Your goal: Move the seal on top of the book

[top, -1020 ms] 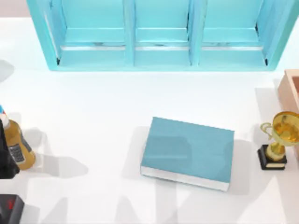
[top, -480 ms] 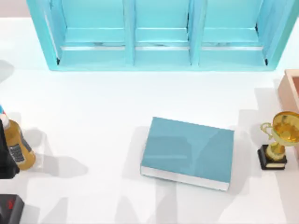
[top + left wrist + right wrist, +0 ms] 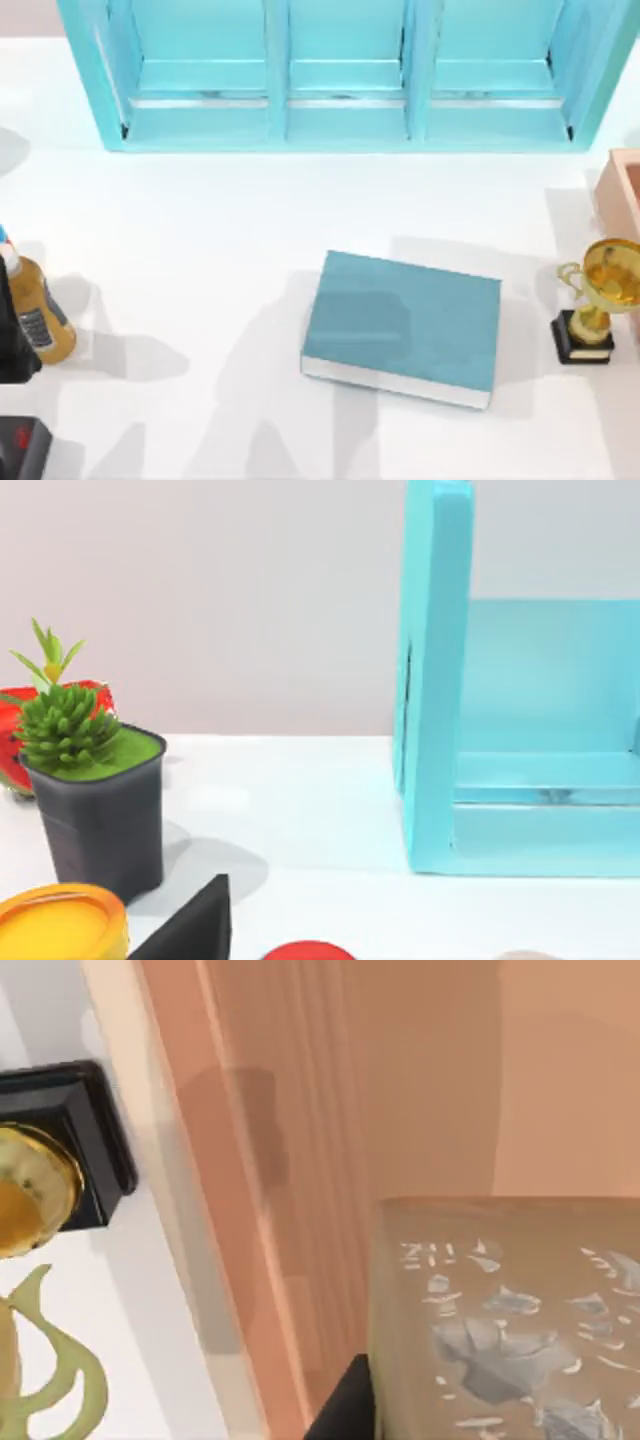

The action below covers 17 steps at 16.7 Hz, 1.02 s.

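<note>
The book [image 3: 400,320], teal-blue with white page edges, lies flat at the middle of the table, its cover bare. In the right wrist view the seal [image 3: 510,1330], a tan block with pale marks on its upper face, sits very close to the camera over the peach wooden box [image 3: 300,1160]. A dark part of my right gripper [image 3: 345,1412] lies against the seal's side. My left arm stays at the table's left side, and its wrist camera faces the shelf's end.
A turquoise shelf unit [image 3: 340,80] spans the back. The gold trophy [image 3: 600,300] on a black base stands right of the book, beside the wooden box [image 3: 622,190]. An amber bottle [image 3: 40,315] stands at the left edge. A potted plant [image 3: 100,800] stands near the shelf's end [image 3: 440,680].
The soft shadows lying across the book and the table around it have shifted towards the left. The book, trophy and bottle have not moved.
</note>
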Each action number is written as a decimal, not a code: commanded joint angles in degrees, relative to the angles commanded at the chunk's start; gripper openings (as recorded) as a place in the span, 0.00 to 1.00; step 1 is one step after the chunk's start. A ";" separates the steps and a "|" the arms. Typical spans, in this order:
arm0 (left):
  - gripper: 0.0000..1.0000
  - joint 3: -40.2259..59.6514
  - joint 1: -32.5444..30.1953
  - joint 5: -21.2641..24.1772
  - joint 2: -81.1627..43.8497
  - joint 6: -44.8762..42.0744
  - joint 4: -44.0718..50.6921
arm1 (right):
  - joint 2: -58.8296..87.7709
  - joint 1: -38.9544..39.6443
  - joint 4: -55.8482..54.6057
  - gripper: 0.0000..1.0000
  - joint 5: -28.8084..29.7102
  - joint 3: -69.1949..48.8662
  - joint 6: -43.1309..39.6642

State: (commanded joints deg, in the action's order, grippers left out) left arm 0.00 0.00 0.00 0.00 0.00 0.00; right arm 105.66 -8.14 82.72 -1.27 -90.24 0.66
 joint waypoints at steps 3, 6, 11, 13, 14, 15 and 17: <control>1.00 0.00 0.00 0.00 0.00 0.00 0.00 | -0.06 5.59 3.18 0.00 0.18 -3.26 3.84; 1.00 0.00 0.00 0.00 0.00 0.00 0.00 | -0.52 11.74 3.00 0.00 0.88 -6.25 6.74; 1.00 0.00 0.00 0.00 0.00 0.00 0.00 | -1.30 16.46 1.24 0.00 1.60 -8.56 8.43; 1.00 0.00 0.00 0.00 0.00 0.00 0.00 | -1.30 16.46 1.24 0.00 1.60 -8.56 8.43; 1.00 0.00 0.00 0.00 0.00 0.00 0.00 | -1.06 16.23 1.32 0.00 1.47 -8.38 8.49; 1.00 0.00 0.00 0.00 0.00 0.00 0.00 | -1.01 16.36 1.18 0.00 1.43 -8.43 8.62; 1.00 0.00 0.00 0.00 0.00 0.00 0.00 | -0.32 18.32 -0.83 0.00 0.98 -9.10 10.48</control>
State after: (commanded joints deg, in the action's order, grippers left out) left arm 0.00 0.00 0.00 0.00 0.00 0.00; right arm 105.34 10.18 81.89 -0.29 -99.34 11.14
